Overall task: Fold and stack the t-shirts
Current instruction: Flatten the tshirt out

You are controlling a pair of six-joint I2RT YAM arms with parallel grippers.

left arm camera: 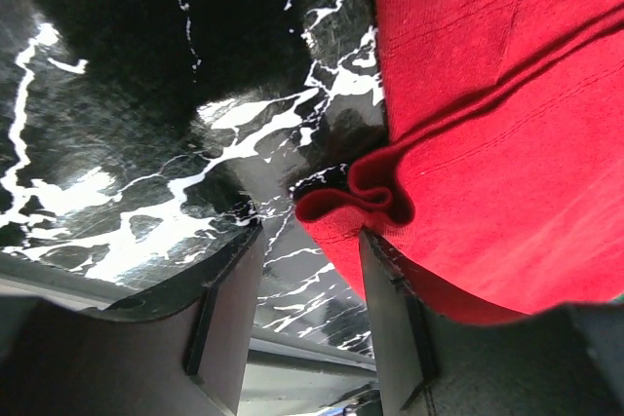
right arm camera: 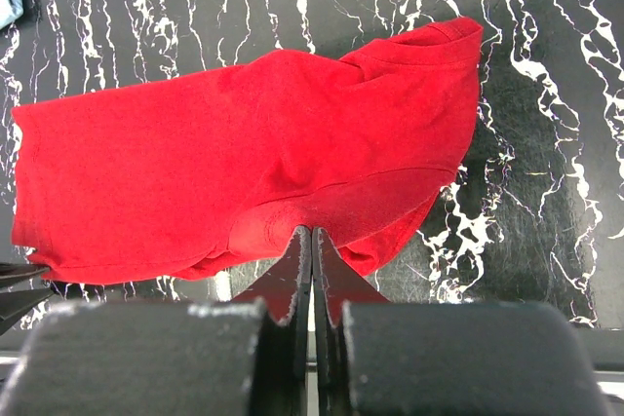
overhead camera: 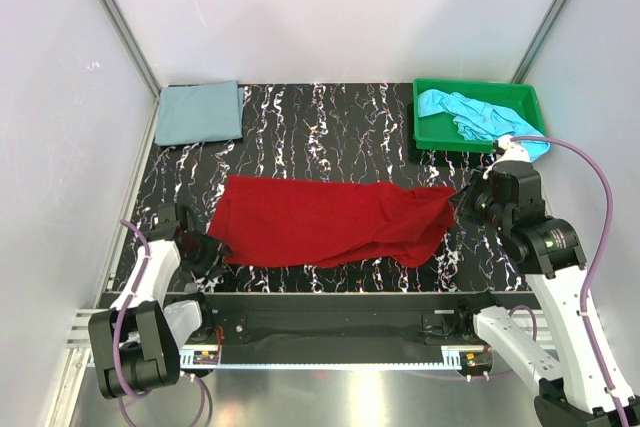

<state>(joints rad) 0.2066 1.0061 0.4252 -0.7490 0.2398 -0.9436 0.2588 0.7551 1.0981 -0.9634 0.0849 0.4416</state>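
"Two hands, one shirt: which step?"

"Folding, by the look of it. The left hand (overhead camera: 205,250) gapes, released, with a corner of the red t-shirt (overhead camera: 320,219) just beside it. Across the table (overhead camera: 330,117), the right hand (overhead camera: 468,202) is clenched on the far edge."

"Next?"

"Left should close on its corner. How many layers lie there is hard to tell."

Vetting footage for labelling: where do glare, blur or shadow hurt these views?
Top external: even light, glare on the metal ledge nearest the camera. Left wrist: left hand soft-focus, white glare on the table. Right wrist: right hand blurred, red t-shirt sharp.
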